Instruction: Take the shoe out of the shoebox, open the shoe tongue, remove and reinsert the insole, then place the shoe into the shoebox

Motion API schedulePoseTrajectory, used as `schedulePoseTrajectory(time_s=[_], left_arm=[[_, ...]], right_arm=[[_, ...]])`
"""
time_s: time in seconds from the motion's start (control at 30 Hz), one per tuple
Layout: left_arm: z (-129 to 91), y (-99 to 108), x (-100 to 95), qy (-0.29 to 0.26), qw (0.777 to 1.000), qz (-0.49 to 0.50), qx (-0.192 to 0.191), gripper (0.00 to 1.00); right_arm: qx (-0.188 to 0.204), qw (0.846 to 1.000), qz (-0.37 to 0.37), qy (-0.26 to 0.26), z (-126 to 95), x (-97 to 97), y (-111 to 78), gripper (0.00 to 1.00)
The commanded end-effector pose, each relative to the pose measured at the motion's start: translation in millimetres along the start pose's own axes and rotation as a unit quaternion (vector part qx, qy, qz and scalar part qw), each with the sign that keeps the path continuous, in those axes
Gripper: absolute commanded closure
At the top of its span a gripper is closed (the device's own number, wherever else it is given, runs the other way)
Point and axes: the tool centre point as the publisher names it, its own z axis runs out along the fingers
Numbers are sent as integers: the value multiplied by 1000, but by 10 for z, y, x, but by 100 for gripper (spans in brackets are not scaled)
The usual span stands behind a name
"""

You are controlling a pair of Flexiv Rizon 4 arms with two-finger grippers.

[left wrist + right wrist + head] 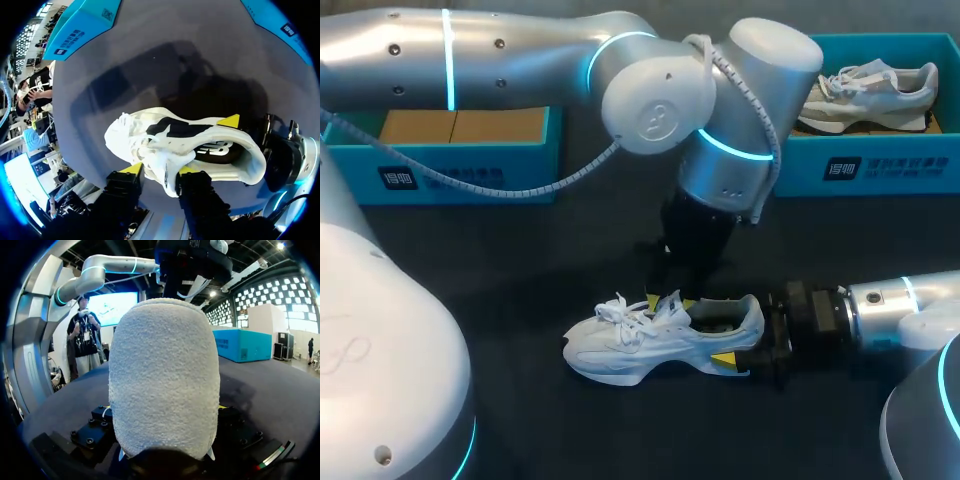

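Currently, the shoe stands on its sole on the bench, outside any box, with the toe to the left and the heel to the right. The right claw is closed on the heel. One yellow tip shows on the near side wall; the far finger is hidden. The left claw reaches down from above and is closing on the tongue with both tips, just behind the laces. The step in hand is judged to be opening the tongue.

1. Use the right claw as the anchor so the sole stays flat on the bench.
2. Draw the tongue up and toward the toe, along the shoe's length. A sideways pull would likely twist the shoe in the heel grip.
3. Stop once the opening is wide enough to reach the insole, which can be made out in the dark interior.

One shoebox stands at the far left. A second box at the far right holds another shoe.
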Motion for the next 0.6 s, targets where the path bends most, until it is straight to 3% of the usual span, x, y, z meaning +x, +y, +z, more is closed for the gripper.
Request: schedulePoseTrajectory(time_s=[0.03,0.37,0.6], left_arm=[[8,14,-117,21,1000,-6,2,99],[25,20,-395,101,995,0,0,100],[115,51,-593,121,992,33,3,100]], right_arm=[[1,1000,0,-1,4,-13,-23,100],[1,1000,0,-1,4,-13,-23,100],[1,1000,0,-1,4,-13,-23,100]])
